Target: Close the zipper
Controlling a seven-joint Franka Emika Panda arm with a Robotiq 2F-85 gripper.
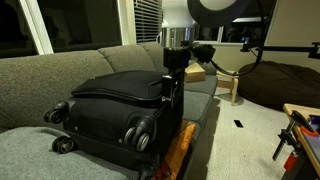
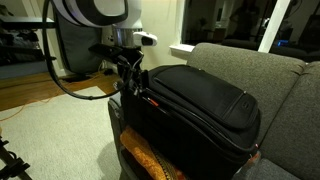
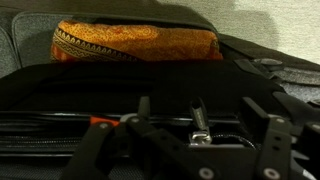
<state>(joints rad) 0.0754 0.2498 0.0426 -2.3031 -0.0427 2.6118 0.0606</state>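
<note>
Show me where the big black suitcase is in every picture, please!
In an exterior view: the suitcase lies a bit left of the middle, wheels toward the camera.
In an exterior view: the suitcase lies right of the middle.
Wrist view: the suitcase fills the lower part, seen close up.
Shared landmark: the orange patterned cushion, right beside the suitcase in all three.

My pincer (image 1: pixel 172 82) hangs at the suitcase's (image 1: pixel 105 112) corner above one wheel (image 1: pixel 143 132), low against the lid edge where the zipper (image 1: pixel 120 96) runs. The suitcase lies flat on a grey sofa (image 1: pixel 40 70). My jaws' spread is unclear.
</note>
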